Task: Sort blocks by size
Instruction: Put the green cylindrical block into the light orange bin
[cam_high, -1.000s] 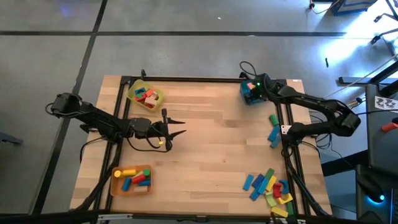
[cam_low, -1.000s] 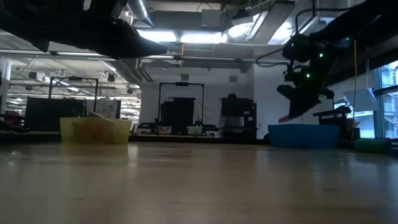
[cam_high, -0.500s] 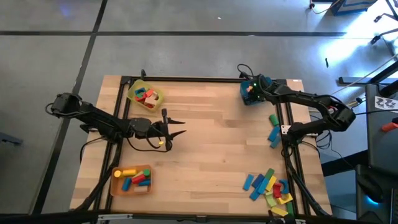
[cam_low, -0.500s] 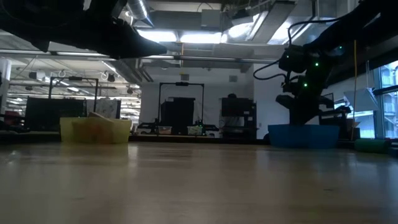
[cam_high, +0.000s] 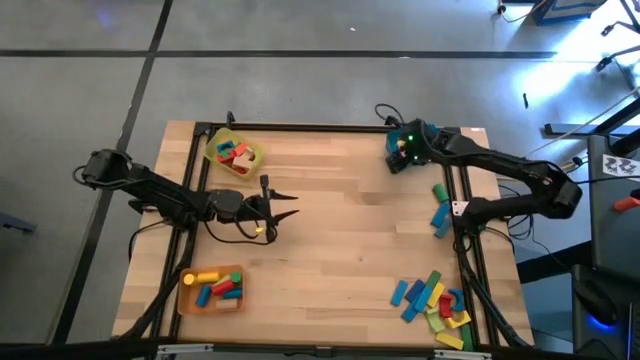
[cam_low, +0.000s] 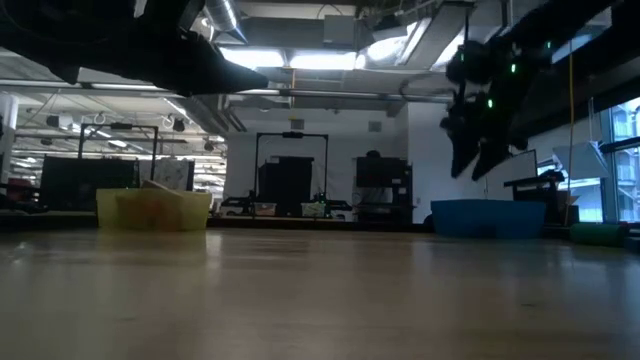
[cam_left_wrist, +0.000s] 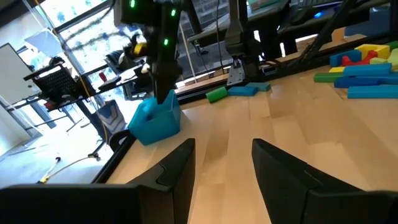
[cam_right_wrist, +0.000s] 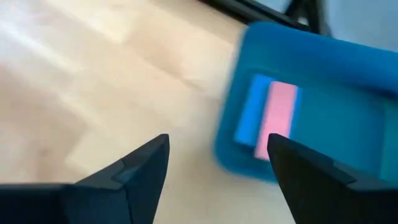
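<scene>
My right gripper (cam_right_wrist: 217, 140) hangs open above the near-left rim of the blue tray (cam_right_wrist: 348, 56) at the table's far right corner, with nothing between its fingers. In the tray a pink block (cam_right_wrist: 280, 115) lies beside a blue block (cam_right_wrist: 250, 115). My left gripper (cam_high: 290, 205) stands open and level above the table's left middle, holding nothing. More blocks lie in a pile (cam_high: 432, 300) at the near right, and a few (cam_high: 440, 210) lie along the right edge.
A yellow tray (cam_high: 232, 153) with blocks stands at the far left, and an orange tray (cam_high: 210, 287) with blocks at the near left. Bare wood lies across the table's middle. A black frame runs along the table's edges.
My right gripper dipped toward the blue tray, opened wide and then rose above it, tipping more steeply downward. The pinkish block that showed at its fingertips a second ago is gone from them.
</scene>
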